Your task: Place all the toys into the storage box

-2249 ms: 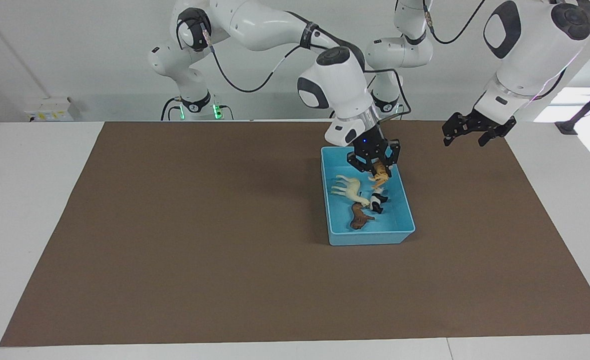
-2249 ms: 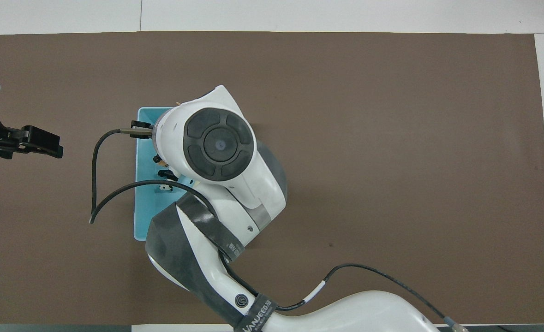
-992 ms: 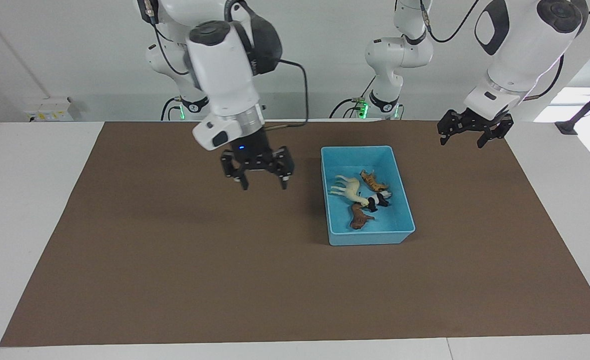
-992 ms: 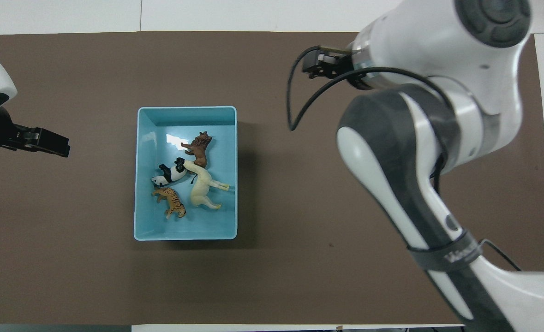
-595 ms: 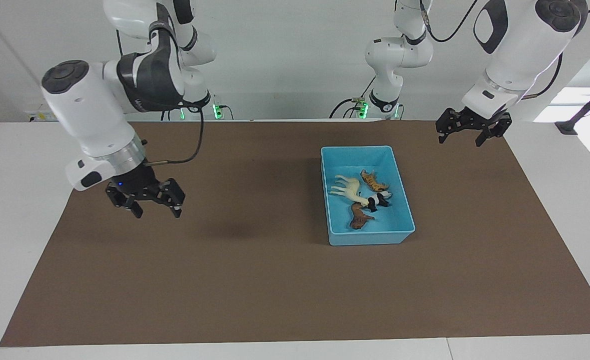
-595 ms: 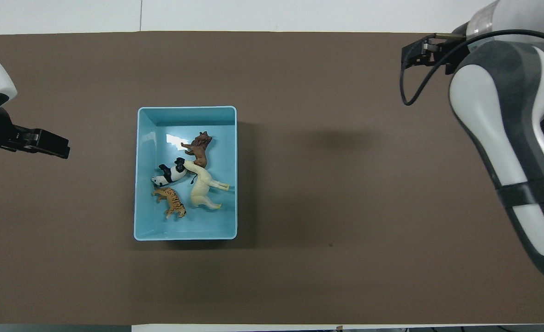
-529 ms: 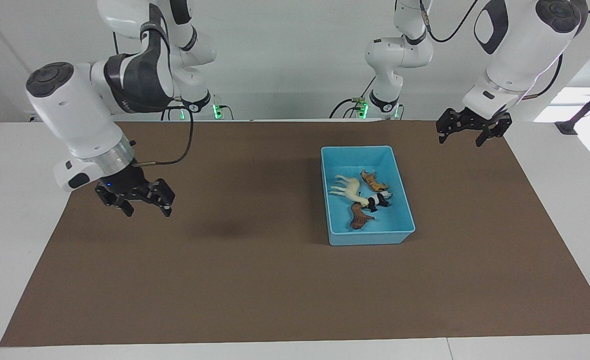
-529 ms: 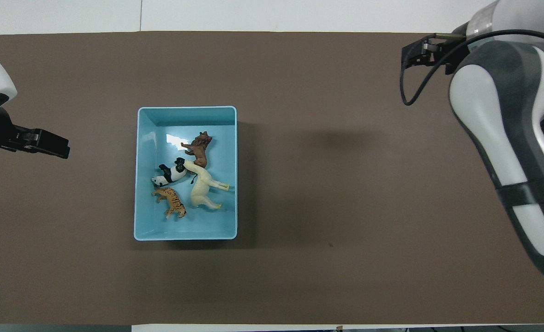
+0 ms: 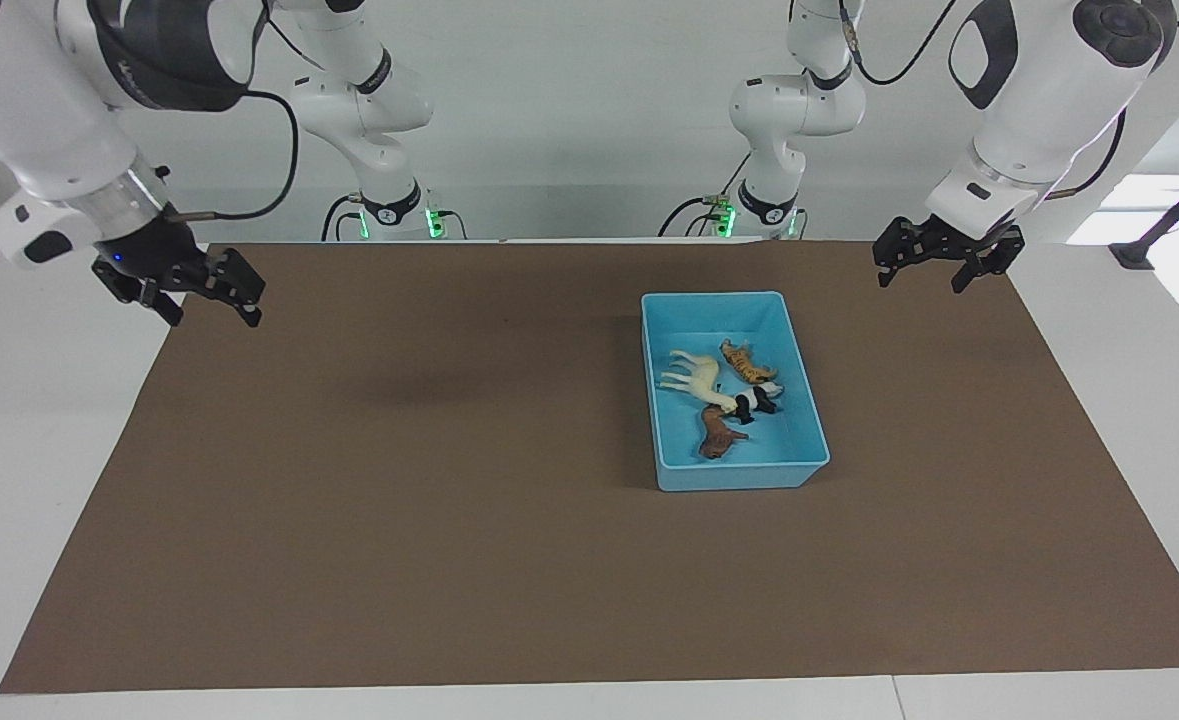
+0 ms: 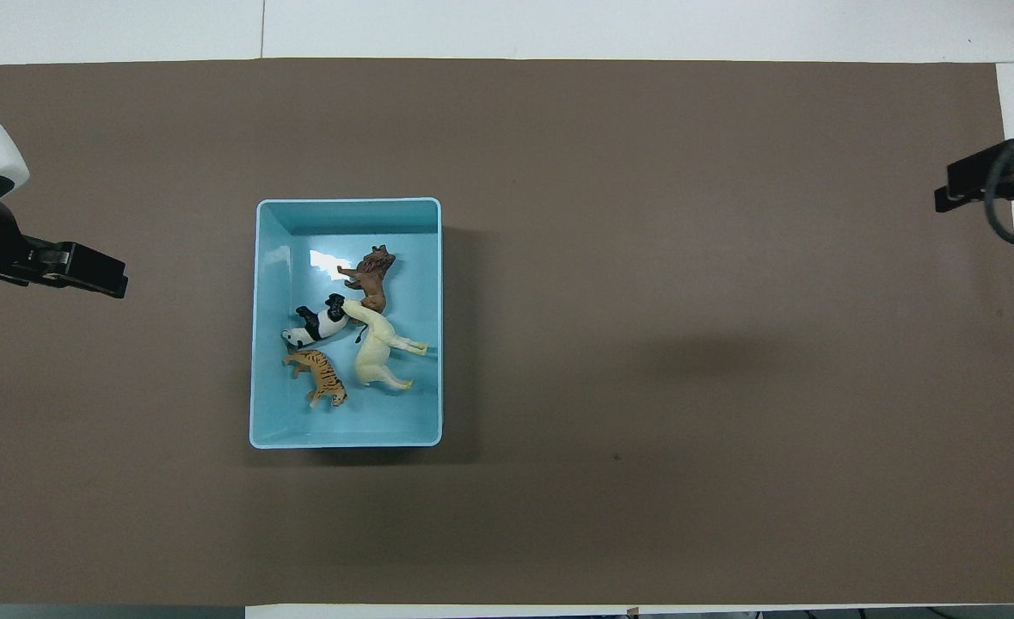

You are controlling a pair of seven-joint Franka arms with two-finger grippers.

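Four toys (image 9: 724, 395) in storage box (image 9: 809, 420), both grippers well apart, empty

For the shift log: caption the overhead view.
Horse, tiger, lion and panda lie in the box.

Right arm is leaving the box

The right gripper (image 9: 204, 300), empty and with fingers apart, is rising away from the storage box (image 9: 665, 440) toward its own table end, leaving the tiger (image 9: 745, 362) inside.
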